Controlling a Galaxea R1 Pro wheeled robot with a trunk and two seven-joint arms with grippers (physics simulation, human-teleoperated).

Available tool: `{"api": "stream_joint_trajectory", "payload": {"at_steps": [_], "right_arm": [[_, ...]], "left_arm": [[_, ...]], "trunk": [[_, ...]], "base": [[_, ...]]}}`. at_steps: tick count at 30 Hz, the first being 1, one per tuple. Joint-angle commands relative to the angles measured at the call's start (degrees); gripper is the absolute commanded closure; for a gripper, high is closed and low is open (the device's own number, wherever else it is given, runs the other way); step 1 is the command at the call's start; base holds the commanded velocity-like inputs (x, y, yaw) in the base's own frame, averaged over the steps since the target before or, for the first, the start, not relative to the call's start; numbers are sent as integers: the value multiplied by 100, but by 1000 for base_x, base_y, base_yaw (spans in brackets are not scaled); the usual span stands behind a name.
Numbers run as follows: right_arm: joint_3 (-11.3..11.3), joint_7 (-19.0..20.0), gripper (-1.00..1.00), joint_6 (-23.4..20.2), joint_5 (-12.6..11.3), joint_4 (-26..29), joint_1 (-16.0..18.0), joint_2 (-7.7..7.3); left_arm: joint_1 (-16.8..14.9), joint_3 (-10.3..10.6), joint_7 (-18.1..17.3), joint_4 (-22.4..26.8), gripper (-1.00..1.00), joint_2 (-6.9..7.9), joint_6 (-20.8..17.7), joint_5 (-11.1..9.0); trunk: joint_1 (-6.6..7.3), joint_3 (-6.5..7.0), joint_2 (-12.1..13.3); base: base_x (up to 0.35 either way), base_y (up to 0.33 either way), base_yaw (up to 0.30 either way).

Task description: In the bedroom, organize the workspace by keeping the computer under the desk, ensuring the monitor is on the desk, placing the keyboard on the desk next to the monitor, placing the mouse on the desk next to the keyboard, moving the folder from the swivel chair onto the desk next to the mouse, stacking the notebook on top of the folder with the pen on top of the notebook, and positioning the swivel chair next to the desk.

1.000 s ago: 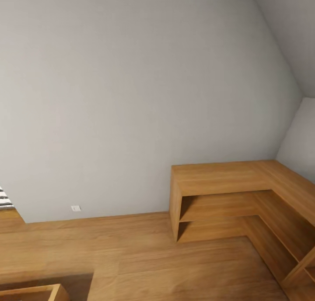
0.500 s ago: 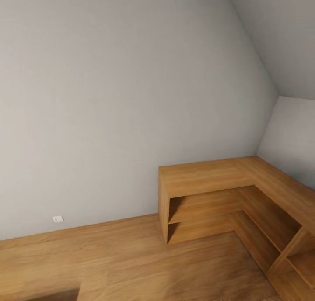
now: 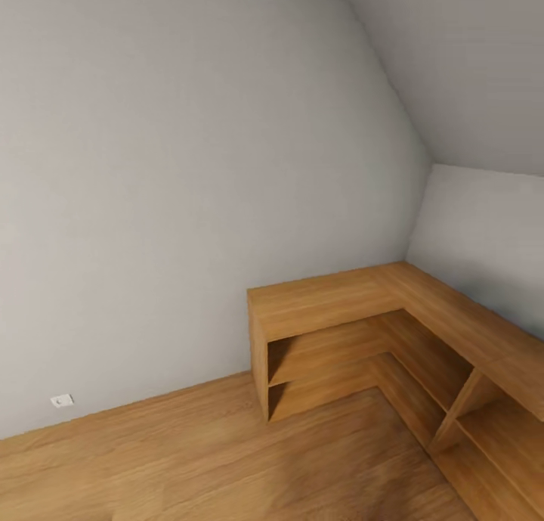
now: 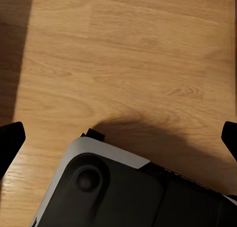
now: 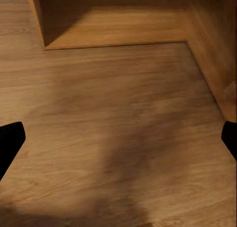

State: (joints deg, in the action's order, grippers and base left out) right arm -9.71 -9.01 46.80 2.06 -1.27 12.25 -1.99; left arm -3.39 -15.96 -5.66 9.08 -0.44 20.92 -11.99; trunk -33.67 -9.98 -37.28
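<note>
The desk, swivel chair, computer and the other task things are out of view. My left gripper [image 4: 118, 140] hangs open over bare wooden floor [image 4: 123, 54], its black fingertips [image 4: 11, 140] at the two sides of the left wrist view, nothing between them. Under it lies a grey-and-black part of my own base [image 4: 113, 192]. My right gripper [image 5: 118, 143] is open too, with empty floor [image 5: 113, 118] between its fingertips [image 5: 10, 140], facing the foot of a wooden shelf unit [image 5: 113, 19].
A low L-shaped wooden shelf unit [image 3: 332, 302] with open compartments fills the room's corner at the right, under a sloping ceiling [image 3: 461, 60]. A plain grey wall [image 3: 166, 188] with a small socket [image 3: 61, 401] runs along the left. Wooden floor [image 3: 196, 460] lies in front.
The head camera has turned right: the shelf unit and wall socket have slid left in the picture, and the wooden box corner and striped edge at the left have left the view.
</note>
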Motion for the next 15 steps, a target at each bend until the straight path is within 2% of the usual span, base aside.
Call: {"api": "stream_joint_trajectory", "payload": {"at_steps": [1,10,15], "right_arm": [[-46,-56,-100,-20,24,-13,-10,-3],[-49,-47,-100,-121,23,-18,-166,-105],[-61,-34,-100,-149,22,-21,-189,-102]], "left_arm": [[-3,-29,-59,-3,-100,-1,7,-58],[-3,-30,-51,-3,-100,5,8,-58],[-3,-32,-41,-3,-100,7,6,-60]], "trunk": [[-2,-9,-8],[-2,-9,-8],[-2,-9,-8]], "base": [[0,0,-264],[0,0,-277],[0,0,-285]]}}
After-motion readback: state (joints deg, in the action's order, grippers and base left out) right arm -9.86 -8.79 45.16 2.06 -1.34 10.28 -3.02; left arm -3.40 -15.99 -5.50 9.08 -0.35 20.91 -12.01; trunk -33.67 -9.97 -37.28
